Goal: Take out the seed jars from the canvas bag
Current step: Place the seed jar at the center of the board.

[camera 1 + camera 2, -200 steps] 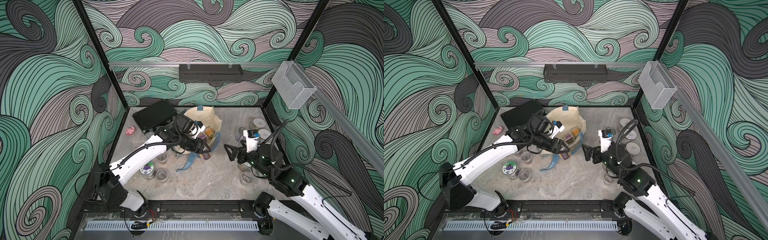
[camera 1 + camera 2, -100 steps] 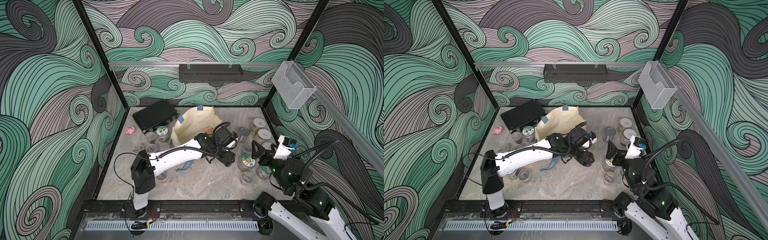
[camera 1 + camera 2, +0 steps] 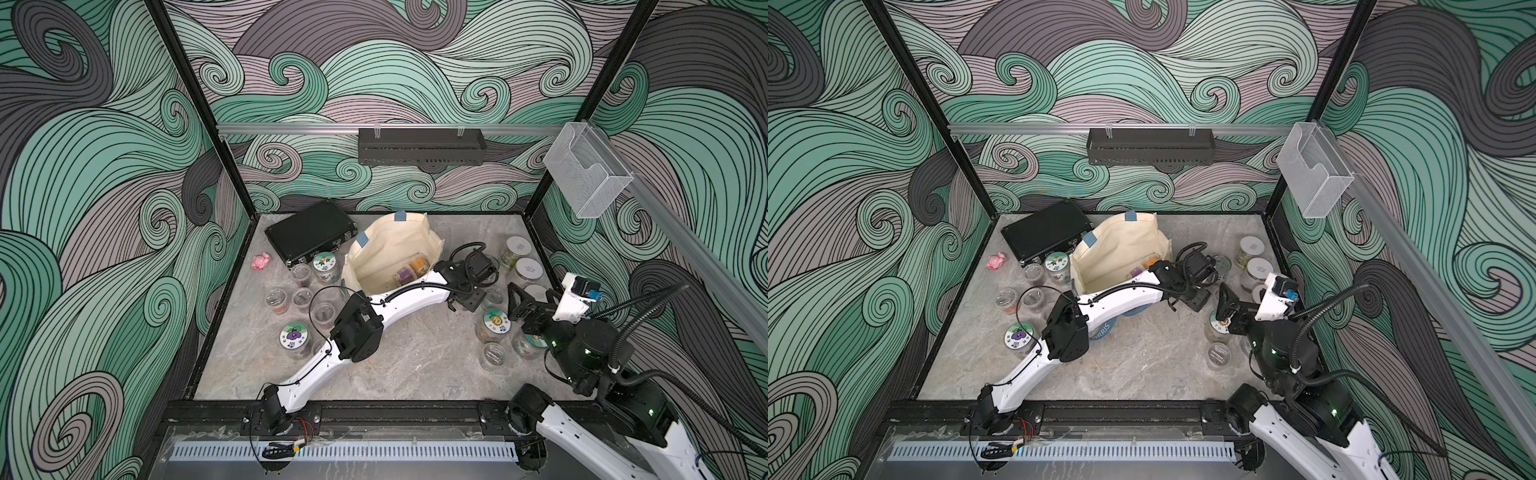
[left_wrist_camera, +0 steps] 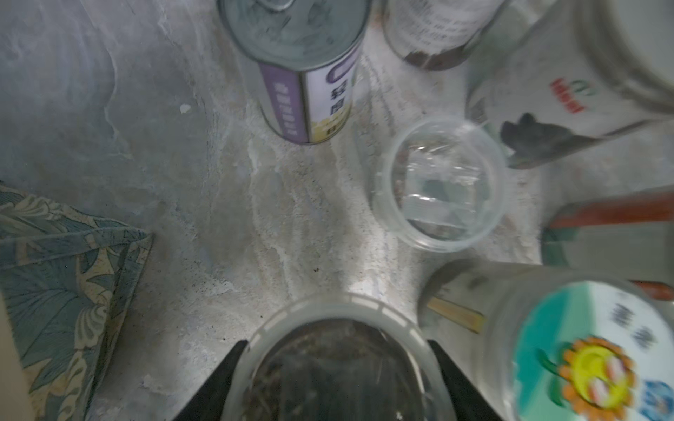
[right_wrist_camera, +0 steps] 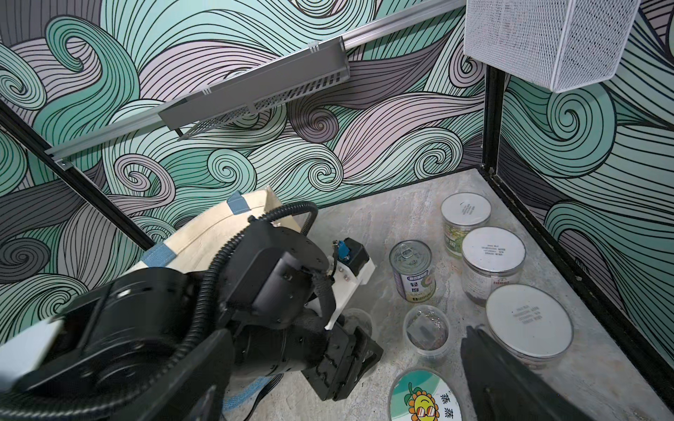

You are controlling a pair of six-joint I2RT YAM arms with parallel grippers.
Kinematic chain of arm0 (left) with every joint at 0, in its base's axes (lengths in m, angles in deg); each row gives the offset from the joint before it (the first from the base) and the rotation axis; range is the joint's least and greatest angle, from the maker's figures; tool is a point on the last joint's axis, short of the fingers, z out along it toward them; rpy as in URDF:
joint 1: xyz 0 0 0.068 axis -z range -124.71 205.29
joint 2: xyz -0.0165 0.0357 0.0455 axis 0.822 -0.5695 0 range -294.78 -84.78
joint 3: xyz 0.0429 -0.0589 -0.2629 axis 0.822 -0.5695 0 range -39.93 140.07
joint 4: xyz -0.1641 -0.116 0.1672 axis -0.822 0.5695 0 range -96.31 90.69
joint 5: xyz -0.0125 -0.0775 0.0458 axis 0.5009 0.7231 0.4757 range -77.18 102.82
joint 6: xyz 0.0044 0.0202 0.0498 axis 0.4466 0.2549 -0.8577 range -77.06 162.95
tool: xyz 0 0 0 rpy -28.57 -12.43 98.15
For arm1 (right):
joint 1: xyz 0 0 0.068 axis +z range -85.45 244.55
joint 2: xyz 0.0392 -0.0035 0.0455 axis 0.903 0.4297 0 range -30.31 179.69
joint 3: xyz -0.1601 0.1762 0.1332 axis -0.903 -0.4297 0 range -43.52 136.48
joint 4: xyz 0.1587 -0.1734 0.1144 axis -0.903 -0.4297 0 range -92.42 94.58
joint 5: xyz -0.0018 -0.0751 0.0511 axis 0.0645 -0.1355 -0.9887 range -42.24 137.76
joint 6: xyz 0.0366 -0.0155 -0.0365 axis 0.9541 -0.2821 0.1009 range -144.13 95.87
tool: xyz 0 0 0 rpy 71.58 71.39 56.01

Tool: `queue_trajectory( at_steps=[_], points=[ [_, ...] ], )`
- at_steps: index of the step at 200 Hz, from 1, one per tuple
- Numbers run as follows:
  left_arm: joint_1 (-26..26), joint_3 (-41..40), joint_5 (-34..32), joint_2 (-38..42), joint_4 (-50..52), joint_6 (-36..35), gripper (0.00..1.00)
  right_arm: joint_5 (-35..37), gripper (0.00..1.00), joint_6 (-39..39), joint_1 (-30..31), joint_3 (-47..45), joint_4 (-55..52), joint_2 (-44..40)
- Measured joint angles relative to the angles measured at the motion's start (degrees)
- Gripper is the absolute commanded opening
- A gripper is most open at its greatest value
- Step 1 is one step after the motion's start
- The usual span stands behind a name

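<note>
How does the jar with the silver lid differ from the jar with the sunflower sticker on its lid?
Lid: the silver-lid jar has a plain metal top with a pull ring; the sunflower jar has a cartoon sticker.
Side: the silver-lid jar wears a purple and white printed label; the sunflower jar's wall is see-through.
Both stand upright on the table, outside the bag.

You get even, bright top views; your left wrist view is dim, with jars [image 4: 583,350] smearing at the edges.
</note>
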Motion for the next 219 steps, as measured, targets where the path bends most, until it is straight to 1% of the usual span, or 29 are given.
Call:
queue_trajectory(
  at_steps=[50, 105, 120, 141, 151, 171, 179, 219],
  points=[
    [-2.7, 1.5, 0.3, -3.3, -1.8, 1.8, 0.41, -1.0, 0.99, 0.7, -0.1, 0.0, 0.0, 0.2],
    [-2.4, 3.2, 2.9, -5.0, -4.4, 3.6, 0.44, -1.4, 0.99, 0.9, -0.1, 0.0, 0.0, 0.5],
    [-2.1, 3.7, 3.8, -5.4, -5.0, 3.9, 0.54, -1.4, 0.99, 1.0, -0.1, 0.0, 0.0, 0.5],
    [-2.0, 3.8, 5.4, -5.8, -5.5, 4.2, 0.75, -1.5, 0.99, 1.3, -0.2, 0.0, 0.0, 0.6],
    [-1.9, 3.9, 6.2, -5.9, -5.4, 4.5, 0.81, -1.5, 0.99, 1.4, -0.2, 0.0, 0.0, 0.8],
    [-1.9, 4.0, 7.7, -5.9, -5.2, 5.0, 0.91, -1.6, 0.99, 1.8, -0.2, 0.0, 0.0, 1.0],
    [-1.9, 4.3, 8.2, -5.9, -5.2, 5.2, 0.98, -1.7, 0.99, 2.0, -0.2, 0.0, 0.0, 1.1],
    [-1.9, 4.6, 11.8, -3.7, -3.9, 5.9, 0.99, -2.5, 0.99, 2.4, -0.2, 0.0, 0.0, 1.3]
  ],
)
